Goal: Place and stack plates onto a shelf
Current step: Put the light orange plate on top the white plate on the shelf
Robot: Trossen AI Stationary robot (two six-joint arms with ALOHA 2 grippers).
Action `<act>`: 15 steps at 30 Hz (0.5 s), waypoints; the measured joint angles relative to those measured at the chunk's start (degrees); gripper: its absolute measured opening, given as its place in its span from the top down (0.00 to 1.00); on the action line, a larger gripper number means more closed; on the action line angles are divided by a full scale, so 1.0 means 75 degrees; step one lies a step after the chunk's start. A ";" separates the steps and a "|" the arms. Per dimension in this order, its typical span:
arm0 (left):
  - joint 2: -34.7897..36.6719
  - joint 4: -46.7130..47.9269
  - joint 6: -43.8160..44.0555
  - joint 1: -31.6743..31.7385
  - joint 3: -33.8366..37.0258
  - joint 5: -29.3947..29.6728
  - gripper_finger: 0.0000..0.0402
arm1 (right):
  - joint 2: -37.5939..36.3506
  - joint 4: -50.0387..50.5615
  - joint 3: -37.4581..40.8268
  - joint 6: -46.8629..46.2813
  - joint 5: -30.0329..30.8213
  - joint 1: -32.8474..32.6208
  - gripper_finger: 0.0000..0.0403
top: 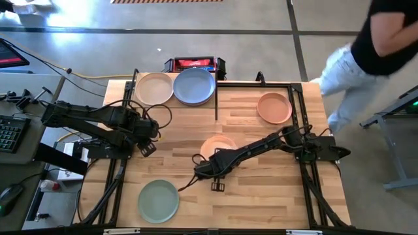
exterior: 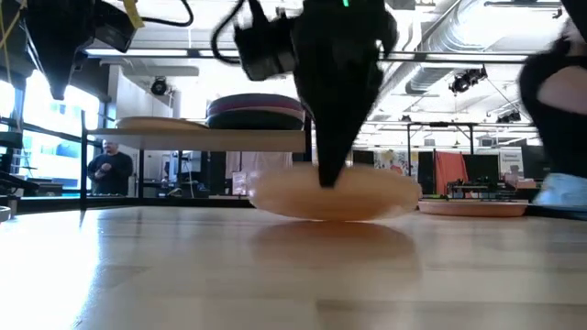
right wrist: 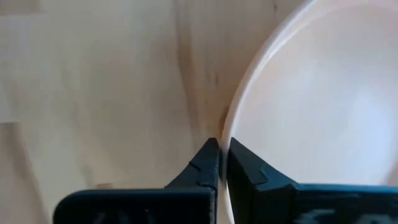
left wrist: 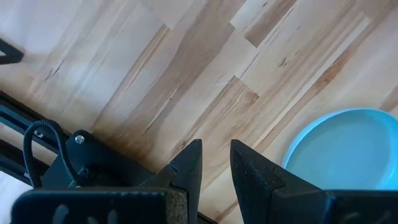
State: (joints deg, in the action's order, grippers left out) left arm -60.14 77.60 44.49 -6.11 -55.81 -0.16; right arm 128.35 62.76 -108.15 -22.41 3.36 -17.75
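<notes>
A pale peach bowl (top: 219, 145) sits mid-table; my right gripper (top: 210, 167) has come down at its near-left rim and is shut on it, as the right wrist view (right wrist: 219, 157) and the low view (exterior: 330, 174) show. My left gripper (top: 147, 147) hovers open over bare wood by the left edge, touching nothing (left wrist: 216, 158). The shelf (exterior: 211, 137) stands at the far left, carrying a beige plate (top: 153, 88) and a stack topped by a blue plate (top: 194, 86). A peach plate (top: 274, 108) lies far right and a sage green plate (top: 159, 200) near left, both flat on the table. My right gripper pinches the peach bowl's rim (right wrist: 231, 118) on its near-left side, one finger (right wrist: 245, 168) inside the bowl and the other (right wrist: 205, 163) outside. The fingers point down from above. In the low view the bowl (exterior: 335, 197) appears tilted, its gripped near side raised; whether it is fully lifted I cannot tell.
A black frame rail (top: 216, 98) borders the shelf's right side. A red and black box (top: 194, 64) sits behind the shelf. A person (top: 379, 46) stands beyond the table's far right corner, another (exterior: 110, 170) far back in the room. Bare wood lies between the bowl and the shelf.
</notes>
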 joint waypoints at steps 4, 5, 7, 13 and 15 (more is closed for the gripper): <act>0.0000 -0.0290 -0.0416 0.0000 0.0003 0.0001 0.82 | 0.0000 0.0398 -0.0624 0.0110 0.0000 -0.0145 1.00; 0.0000 -0.0369 -0.0599 0.0000 0.0003 0.0000 0.82 | 0.0000 0.0513 -0.0813 0.0160 0.0002 -0.0181 1.00; 0.0000 -0.0615 -0.0982 0.0000 0.0003 -0.0003 0.82 | -0.0003 0.0743 -0.1208 0.0274 0.0005 -0.0248 1.00; 0.0000 -0.1497 -0.2325 0.0003 0.0003 -0.0123 0.82 | -0.0015 0.1254 -0.2432 0.0635 0.0018 -0.0315 1.00; 0.0000 -0.1727 -0.2713 0.0003 0.0003 -0.0123 0.82 | -0.0018 0.1365 -0.2795 0.0762 0.0057 -0.0314 1.00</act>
State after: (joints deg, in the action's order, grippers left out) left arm -60.14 64.65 24.14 -6.09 -55.79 -1.08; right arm 128.22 73.00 -129.12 -16.69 3.80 -20.10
